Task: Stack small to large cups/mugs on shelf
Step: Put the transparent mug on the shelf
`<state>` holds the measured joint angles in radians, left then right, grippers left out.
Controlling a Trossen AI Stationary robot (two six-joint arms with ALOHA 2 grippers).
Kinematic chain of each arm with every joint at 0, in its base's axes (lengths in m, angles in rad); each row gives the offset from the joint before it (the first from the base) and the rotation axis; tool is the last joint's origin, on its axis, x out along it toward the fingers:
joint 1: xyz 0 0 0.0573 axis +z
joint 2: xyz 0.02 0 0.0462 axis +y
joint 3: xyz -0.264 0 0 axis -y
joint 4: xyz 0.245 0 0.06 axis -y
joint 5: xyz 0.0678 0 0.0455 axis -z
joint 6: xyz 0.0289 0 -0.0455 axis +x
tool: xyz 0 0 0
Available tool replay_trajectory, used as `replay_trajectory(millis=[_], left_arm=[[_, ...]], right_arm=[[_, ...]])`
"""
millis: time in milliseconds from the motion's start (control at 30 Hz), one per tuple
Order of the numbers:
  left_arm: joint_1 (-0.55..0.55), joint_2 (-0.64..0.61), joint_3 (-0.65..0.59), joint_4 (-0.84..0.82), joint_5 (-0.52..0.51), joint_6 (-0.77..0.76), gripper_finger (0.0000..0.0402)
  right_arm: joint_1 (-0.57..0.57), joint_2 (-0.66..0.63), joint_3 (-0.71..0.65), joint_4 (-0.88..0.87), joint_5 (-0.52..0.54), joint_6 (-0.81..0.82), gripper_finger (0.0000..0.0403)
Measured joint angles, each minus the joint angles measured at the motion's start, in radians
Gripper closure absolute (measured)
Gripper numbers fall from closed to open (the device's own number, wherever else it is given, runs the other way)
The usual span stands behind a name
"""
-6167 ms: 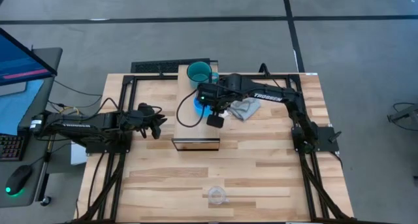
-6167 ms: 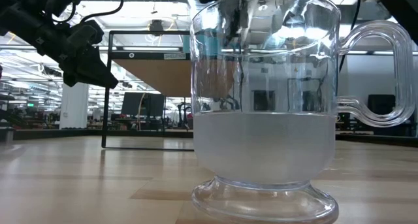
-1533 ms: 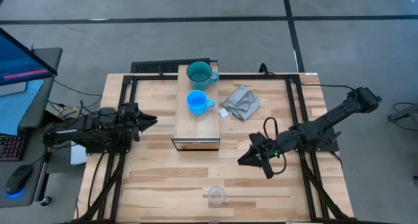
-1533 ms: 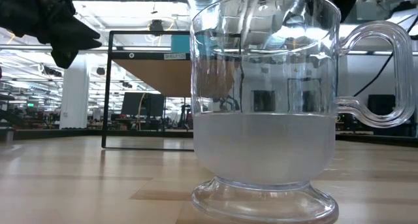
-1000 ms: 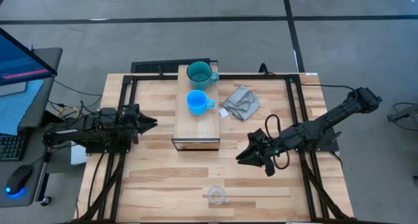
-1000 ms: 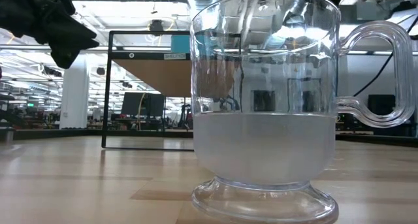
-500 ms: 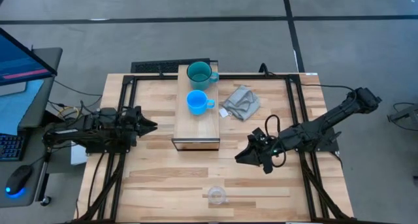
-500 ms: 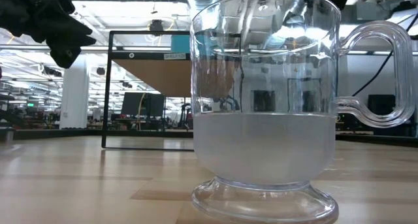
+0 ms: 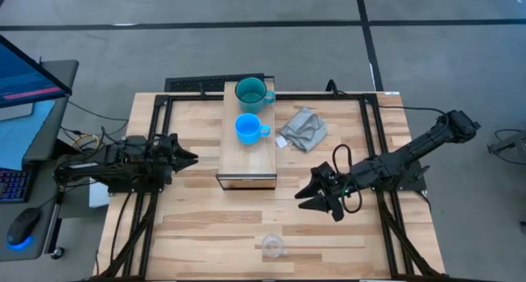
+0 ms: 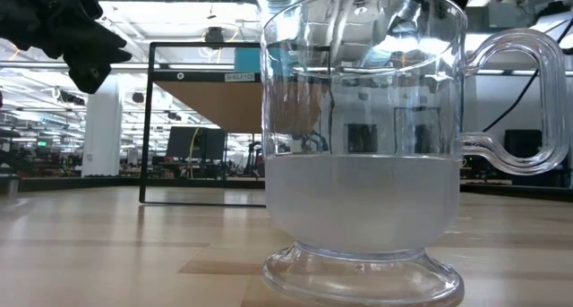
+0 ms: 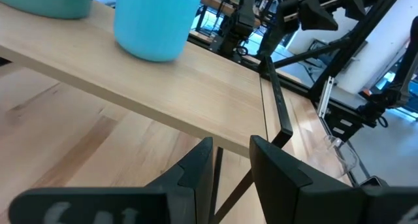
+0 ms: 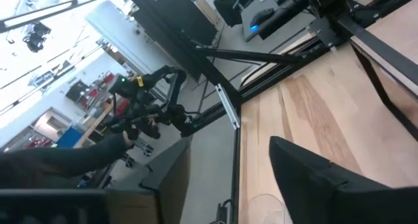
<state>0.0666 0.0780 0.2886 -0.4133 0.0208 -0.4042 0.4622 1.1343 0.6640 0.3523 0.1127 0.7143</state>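
Your right gripper (image 9: pixel 302 198) hangs over the bare table, claw spread wide w/ nothing in it. The clear glass cup (image 9: pixel 274 247) sits near the front edge, alone, well apart from the shelf (image 9: pixel 249 157). The teal mug (image 9: pixel 250 92) and blue mug (image 9: pixel 247 128) are already on the shelf top.

Next, I think: go get the glass. Come down slow, one finger each side of the wall, away from the handle, squeeze gently. Glass slips.

Left gripper (image 9: pixel 187 158) waits beside the shelf, fingers (image 11: pixel 198 172) a little apart, holding nothing.

Low view shows the cup's handle (image 10: pixel 517 101) and foot; the high view only shows its rim.
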Motion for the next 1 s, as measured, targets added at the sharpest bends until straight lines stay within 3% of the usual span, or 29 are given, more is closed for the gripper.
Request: replay_trajectory(millis=[433, 733, 1000], left_arm=[[0.0, 0.0, 0.0, 0.0, 0.0, 0.0, 0.0311], [0.0, 0.0, 0.0, 0.0, 0.0, -0.001, 0.0311], [0.0, 0.0, 0.0, 0.0, -0.001, -0.001, 0.0311]], right_arm=[[-0.013, 0.0, 0.017, -0.025, 0.024, 0.053, 0.0154], [0.004, 0.024, 0.257, -0.473, 0.076, -0.041, 0.0168], [0.041, 0.243, 0.443, -0.761, 0.01, -0.007, 0.0185]])
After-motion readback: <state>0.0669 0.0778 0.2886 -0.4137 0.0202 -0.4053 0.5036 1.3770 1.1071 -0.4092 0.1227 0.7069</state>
